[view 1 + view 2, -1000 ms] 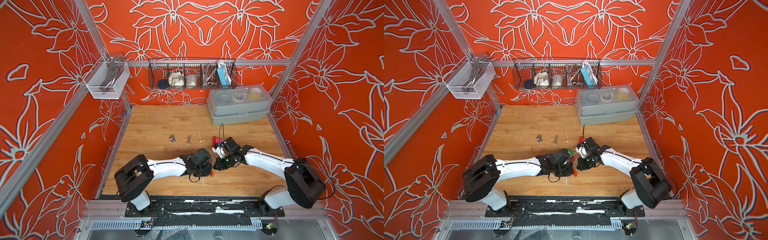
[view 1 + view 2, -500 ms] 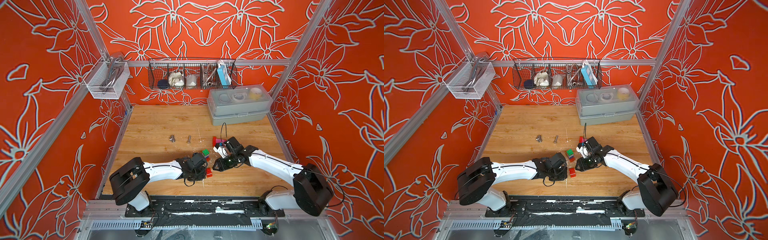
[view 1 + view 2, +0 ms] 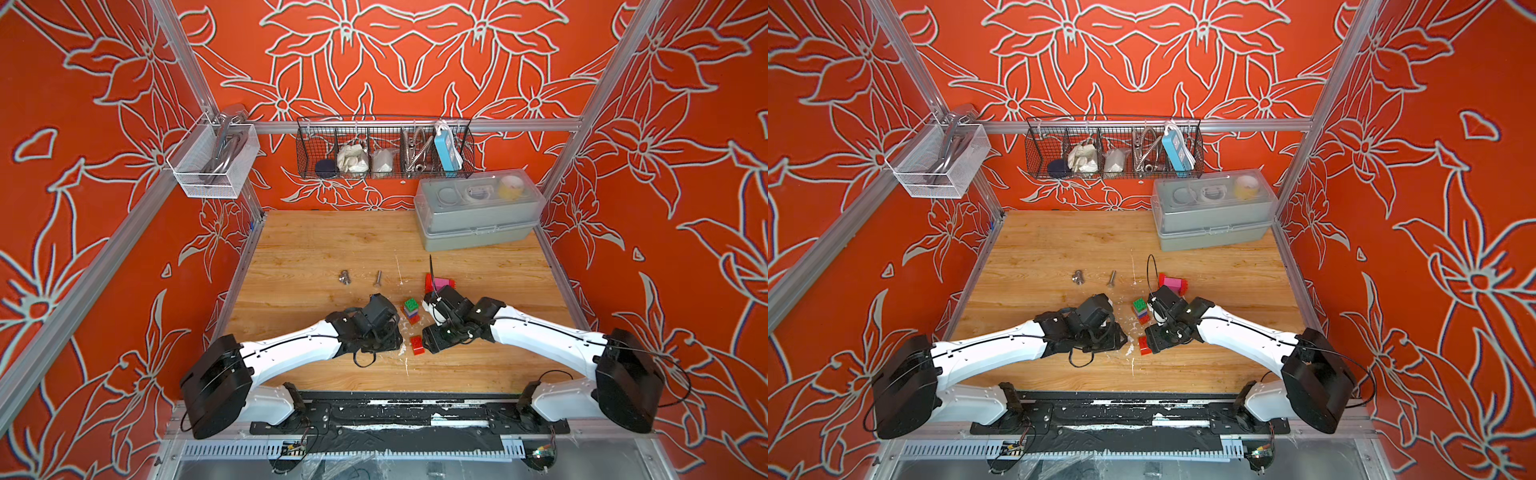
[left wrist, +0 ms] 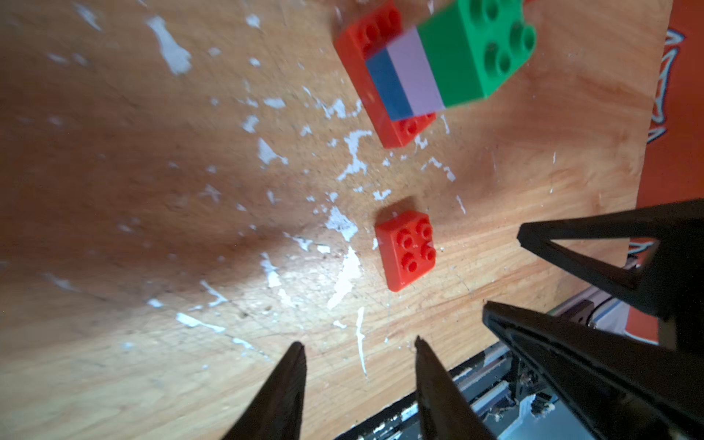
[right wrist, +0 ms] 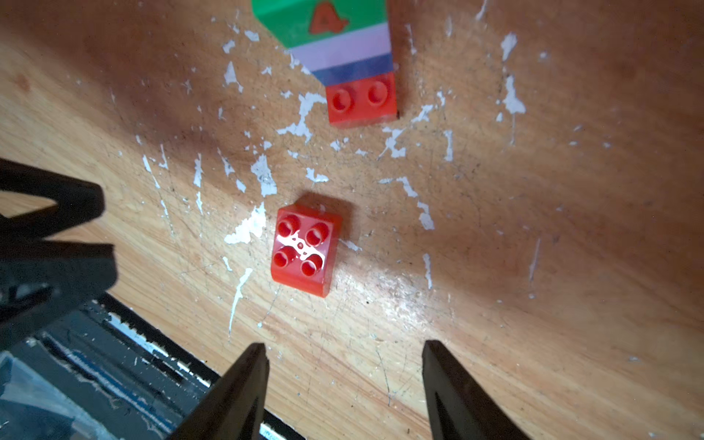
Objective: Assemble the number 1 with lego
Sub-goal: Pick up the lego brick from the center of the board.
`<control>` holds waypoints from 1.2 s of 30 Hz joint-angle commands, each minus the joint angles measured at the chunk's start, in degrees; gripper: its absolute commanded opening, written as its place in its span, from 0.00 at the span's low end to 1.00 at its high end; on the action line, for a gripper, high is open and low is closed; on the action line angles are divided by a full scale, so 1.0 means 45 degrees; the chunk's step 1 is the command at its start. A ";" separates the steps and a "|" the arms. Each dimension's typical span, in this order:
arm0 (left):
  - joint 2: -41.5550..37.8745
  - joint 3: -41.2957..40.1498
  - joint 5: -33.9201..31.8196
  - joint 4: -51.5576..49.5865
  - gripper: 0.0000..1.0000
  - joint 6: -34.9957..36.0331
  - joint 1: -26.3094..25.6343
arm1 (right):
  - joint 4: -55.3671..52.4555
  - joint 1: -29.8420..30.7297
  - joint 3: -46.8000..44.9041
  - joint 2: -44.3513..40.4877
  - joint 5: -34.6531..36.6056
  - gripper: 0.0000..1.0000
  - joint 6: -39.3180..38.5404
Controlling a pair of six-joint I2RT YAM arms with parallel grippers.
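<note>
A lego stack [image 3: 411, 311] stands on the wooden table [image 3: 316, 249] between my two arms: green on top, then lilac, then blue, on a longer red base. The left wrist view shows the stack [image 4: 438, 68] too, and so does the right wrist view [image 5: 343, 57]. A small red four-stud brick [image 3: 417, 345] lies loose just in front of it, apart from both grippers. My left gripper [image 4: 358, 343] is open and empty, left of that red brick [image 4: 407, 249]. My right gripper [image 5: 343, 344] is open and empty, right of the brick [image 5: 304, 249]. Pink and red bricks [image 3: 439, 284] lie behind the right wrist.
Two grey bolts [image 3: 344, 277] [image 3: 377, 278] lie at mid-table. A grey lidded box [image 3: 478, 220] stands at the back right. A wire basket [image 3: 384, 149] and a white mesh basket [image 3: 212, 166] hang on the walls. The black front rail [image 3: 374, 415] runs in front of both grippers.
Both grippers went from shut and pressed together to open, and drew apart. The stack and the small red brick now rest free on the table between them.
</note>
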 commanded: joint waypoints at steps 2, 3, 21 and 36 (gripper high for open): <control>-0.0743 -0.0569 0.0230 -0.0956 0.52 0.0639 0.0735 | -0.0104 0.0509 0.0582 0.0559 0.1298 0.71 0.1290; -0.0883 -0.0623 0.0312 -0.1022 0.52 0.0730 0.0883 | -0.0083 0.0646 0.0676 0.0685 0.1414 0.72 0.1410; -0.2501 -0.1631 0.1313 -0.1738 0.55 0.1861 0.2453 | 0.0539 0.1682 0.1659 0.2972 0.2546 0.61 0.3118; -0.2595 -0.1814 0.1575 -0.1807 0.55 0.2110 0.2785 | 0.0754 0.1766 0.1925 0.3957 0.2376 0.50 0.3193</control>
